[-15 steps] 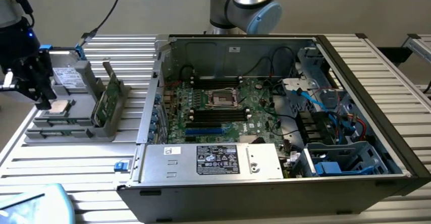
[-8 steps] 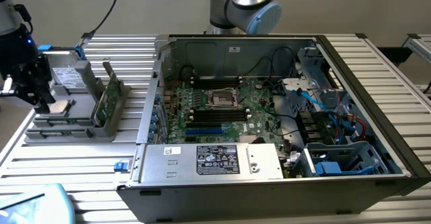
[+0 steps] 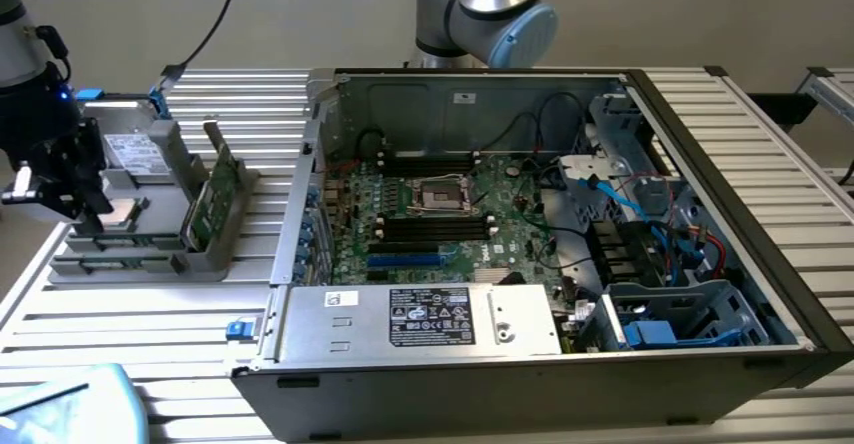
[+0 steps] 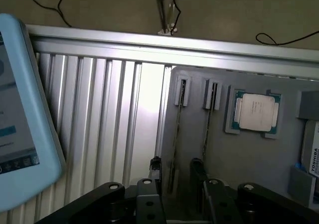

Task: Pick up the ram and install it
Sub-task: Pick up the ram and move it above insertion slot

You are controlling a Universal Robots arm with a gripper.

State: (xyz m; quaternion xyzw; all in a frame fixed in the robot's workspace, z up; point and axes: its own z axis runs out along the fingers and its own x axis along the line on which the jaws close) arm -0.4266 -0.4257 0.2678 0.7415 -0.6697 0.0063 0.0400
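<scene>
- Gripper [image 4: 175, 176] released, jaws part open, nothing held; hanging over grey tray [image 4: 249, 159].
- Ram [image 4: 177, 134]: 2 sticks, on edge in tray slots, just beside fingertips, untouched.
- 1 CPU [image 4: 255, 112] further along tray.
- Far off: 1 PC case [image 3: 747, 144], mobo [image 3: 461, 199] slots seemingly empty; pickup + install both left to do.

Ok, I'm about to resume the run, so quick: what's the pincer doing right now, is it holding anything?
Pincer: open, holding nothing; the ram stands in its holder, not gripped.
</scene>
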